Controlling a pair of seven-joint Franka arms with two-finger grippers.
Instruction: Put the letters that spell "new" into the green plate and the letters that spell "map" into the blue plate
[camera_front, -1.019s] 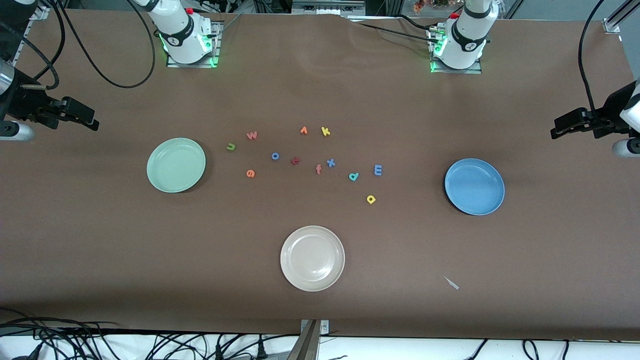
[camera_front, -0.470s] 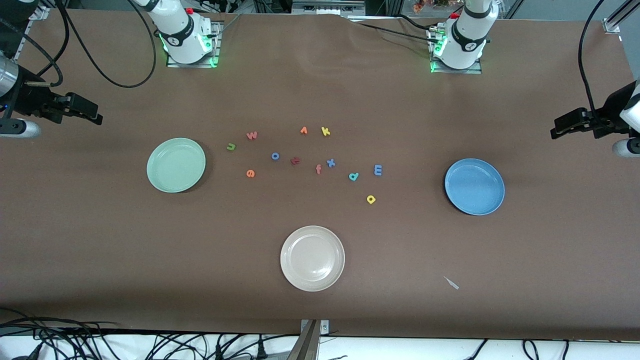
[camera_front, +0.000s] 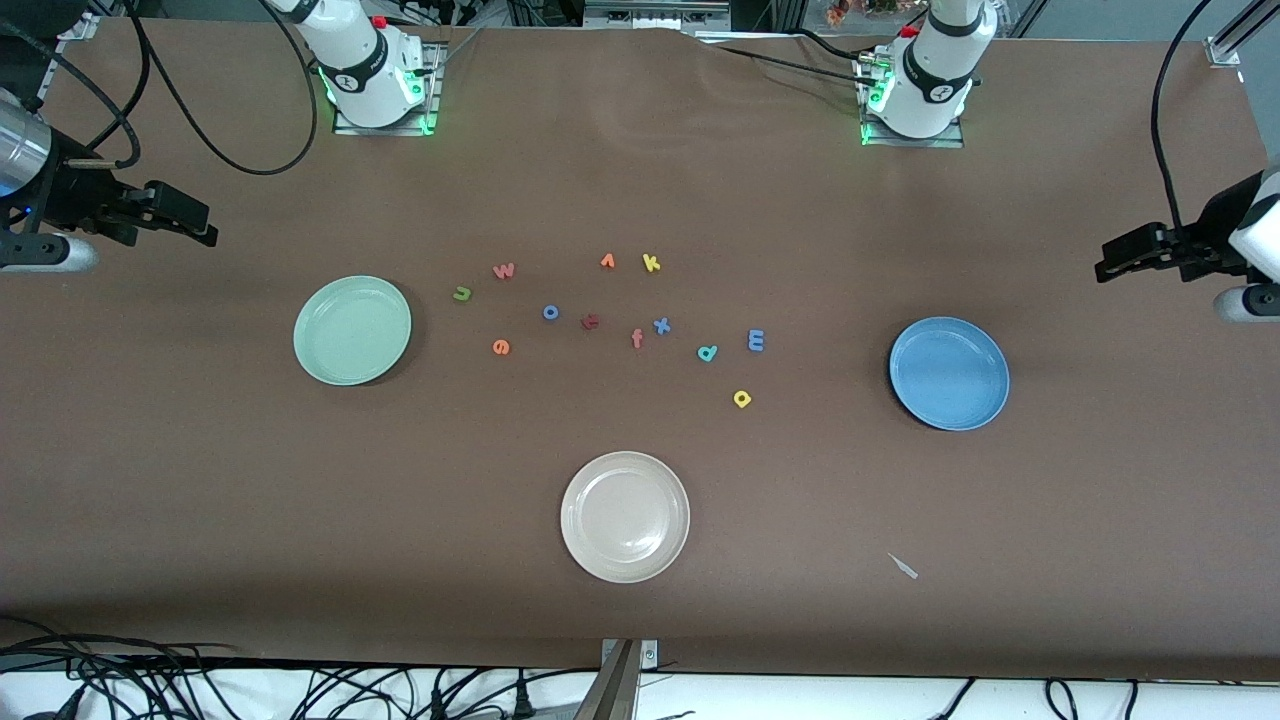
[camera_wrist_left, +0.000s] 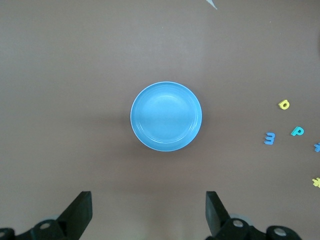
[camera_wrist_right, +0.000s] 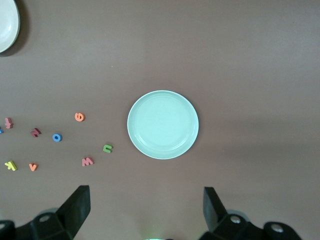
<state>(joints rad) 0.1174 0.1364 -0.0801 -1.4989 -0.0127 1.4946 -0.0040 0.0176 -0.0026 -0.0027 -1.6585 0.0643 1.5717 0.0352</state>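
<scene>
The green plate (camera_front: 352, 330) (camera_wrist_right: 163, 124) lies toward the right arm's end, bare. Beside it lie the olive n (camera_front: 461, 293) (camera_wrist_right: 107, 148), pinkish w (camera_front: 504, 270) (camera_wrist_right: 87, 161) and orange e (camera_front: 501, 347) (camera_wrist_right: 79, 116). The blue plate (camera_front: 948, 373) (camera_wrist_left: 166, 116) lies toward the left arm's end, also bare. Blue m (camera_front: 756, 340) (camera_wrist_left: 270, 138), teal p (camera_front: 707, 352) (camera_wrist_left: 297, 131) and yellow p (camera_front: 742, 398) (camera_wrist_left: 284, 104) lie beside it toward the middle. My right gripper (camera_front: 205, 225) (camera_wrist_right: 145, 196) hangs open high over its table end. My left gripper (camera_front: 1105, 262) (camera_wrist_left: 147, 200) hangs open likewise.
A beige plate (camera_front: 625, 517) sits nearer the front camera, mid-table. Other letters lie among the task's: orange wedge (camera_front: 607, 261), yellow k (camera_front: 651, 263), blue o (camera_front: 550, 312), dark red letter (camera_front: 591, 321), f (camera_front: 637, 339), blue x (camera_front: 661, 325). A white scrap (camera_front: 903, 566) lies near the front edge.
The right gripper has drifted a little toward the table's middle and toward the bases. The left gripper has shifted slightly. Plates and letters are where they were.
</scene>
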